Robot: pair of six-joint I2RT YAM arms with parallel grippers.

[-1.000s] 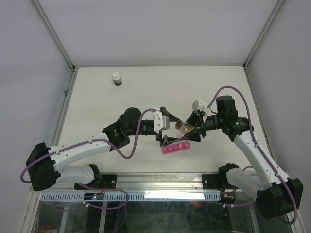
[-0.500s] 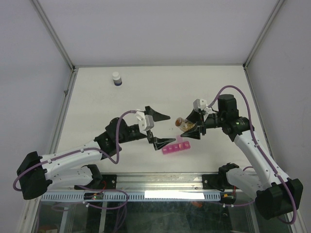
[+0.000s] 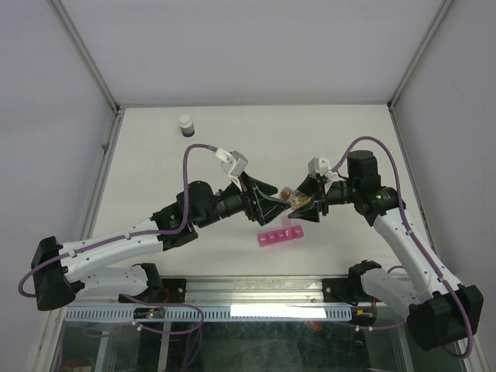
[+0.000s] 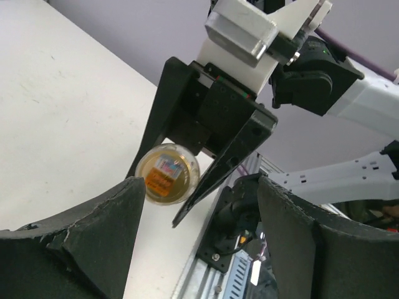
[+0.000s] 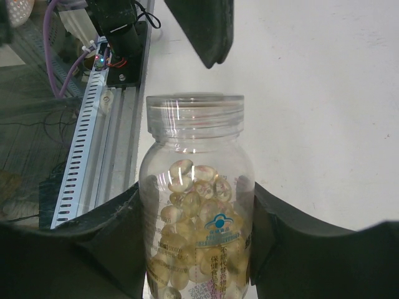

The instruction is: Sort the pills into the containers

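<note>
Gripping the clear pill bottle (image 5: 196,224) around its body, the right claw (image 3: 301,204) is clamping it firmly and holding it tipped above the tabletop (image 3: 232,147), with the neck pointing left. The left claw (image 3: 270,200) is gaping wide with nothing in it and hovering right at the bottle's mouth; whether they are touching, or whether a cap is sitting on the neck, I cannot tell. The pink pill-box strip (image 3: 280,235) is lying on the tabletop just nearer than both claws, not directly under the mouth. The likeliest trouble is coming from that crowding: the left claw closing off-centre could be twisting the bottle in the right claw's hold or knocking fingers together. With the bottle leaning this far, the pills (image 5: 190,187) could be spilling onto the tabletop beside the strip. A low pass could also be shoving the light strip toward the near rail (image 3: 256,288), which is running close in front of it. Room for moving is lying toward the far side, where only a white-capped dark bottle (image 3: 186,125) is standing, far left.
</note>
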